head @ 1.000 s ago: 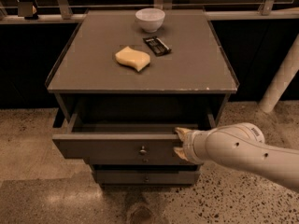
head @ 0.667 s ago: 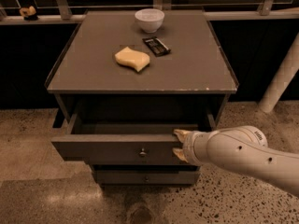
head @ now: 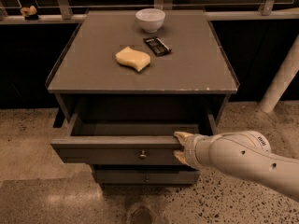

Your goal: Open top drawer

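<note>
The top drawer (head: 105, 155) of the grey-brown cabinet is pulled part way out, and its dark inside shows. Its flat front has one small round knob (head: 143, 155) at the centre. My gripper (head: 178, 147) is at the right part of the drawer front, to the right of the knob. One finger (head: 181, 136) lies over the front's top edge and the other (head: 180, 158) is against the front face, so the gripper holds the front panel. My white arm (head: 243, 160) comes in from the lower right.
On the cabinet top (head: 93, 73) are a white bowl (head: 150, 19), a dark flat packet (head: 157, 45) and a yellow sponge (head: 132, 59). A narrower drawer (head: 145, 177) sits shut below. A white post (head: 280, 80) stands at the right. The floor is speckled stone.
My gripper has moved very slightly outward with the drawer front. The drawer is slightly farther out than before.
</note>
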Available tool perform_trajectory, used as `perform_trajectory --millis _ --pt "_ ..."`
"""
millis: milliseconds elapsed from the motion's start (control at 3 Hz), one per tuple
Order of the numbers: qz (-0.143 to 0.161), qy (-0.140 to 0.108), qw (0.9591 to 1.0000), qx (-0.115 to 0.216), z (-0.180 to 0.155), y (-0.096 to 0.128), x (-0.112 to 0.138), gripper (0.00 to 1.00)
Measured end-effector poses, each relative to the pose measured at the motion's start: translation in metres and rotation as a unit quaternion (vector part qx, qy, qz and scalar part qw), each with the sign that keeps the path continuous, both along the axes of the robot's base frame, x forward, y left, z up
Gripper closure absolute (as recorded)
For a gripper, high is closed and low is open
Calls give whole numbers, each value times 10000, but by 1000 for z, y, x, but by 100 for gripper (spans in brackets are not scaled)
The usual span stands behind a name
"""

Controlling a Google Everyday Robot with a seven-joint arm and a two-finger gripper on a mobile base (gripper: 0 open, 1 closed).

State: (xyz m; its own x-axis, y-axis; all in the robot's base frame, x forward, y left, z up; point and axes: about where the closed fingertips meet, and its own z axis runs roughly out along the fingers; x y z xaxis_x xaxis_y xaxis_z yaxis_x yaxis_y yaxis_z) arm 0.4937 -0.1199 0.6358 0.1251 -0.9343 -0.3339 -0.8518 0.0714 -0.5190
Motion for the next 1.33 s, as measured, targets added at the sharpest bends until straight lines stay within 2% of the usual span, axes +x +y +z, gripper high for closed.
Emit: perform_trajectory --millis 333,1333 --pt "106 -60 9999 -117 -4 0 -11 100" --pt "102 -110 9998 -118 -4 -2 -22 100"
